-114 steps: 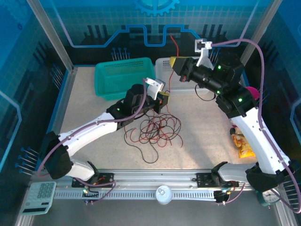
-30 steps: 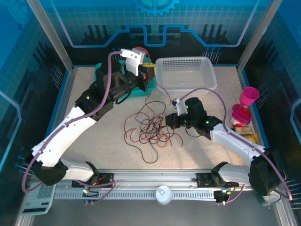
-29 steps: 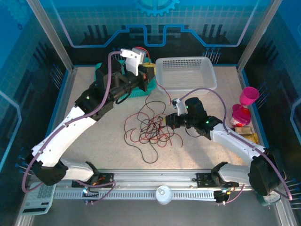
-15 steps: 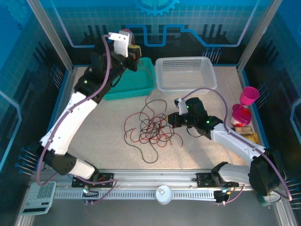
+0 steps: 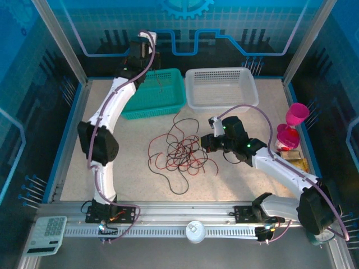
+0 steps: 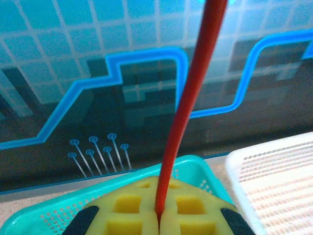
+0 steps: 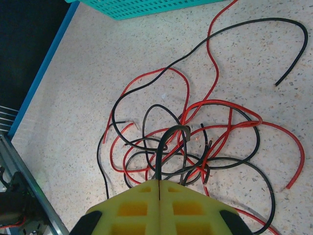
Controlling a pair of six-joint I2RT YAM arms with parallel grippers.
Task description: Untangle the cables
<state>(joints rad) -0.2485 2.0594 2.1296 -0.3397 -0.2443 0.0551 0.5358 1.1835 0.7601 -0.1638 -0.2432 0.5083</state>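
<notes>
**Two arms each pinch one cable, with the tangle on the table between them**

Seen from above, a speckled table (image 5: 123, 157) carries a teal mesh basket (image 5: 147, 102) at the back left. A white mesh basket (image 5: 221, 87) sits just beside it on the right. A pink cup (image 5: 297, 115) stands near the right edge. A calculator (image 5: 50, 227) lies outside the frame at the near left corner.

The cables (image 5: 182, 151), red and black, lie in a loose knot of loops at the middle of the table, in front of both baskets. One black end trails toward the near edge.

The left gripper (image 5: 145, 46) is raised high above the teal basket, close to the back wall (image 5: 224, 22). In the left wrist view its yellow pads (image 6: 132, 220) are pressed together on a red cable (image 6: 188, 98), which runs straight up from them.

The right gripper (image 5: 205, 143) sits low at the right side of the knot. In the right wrist view its yellow pads (image 7: 134, 205) meet with no gap, pinching a black cable (image 7: 168, 137). That cable arches up over the tangle just beyond them.
</notes>
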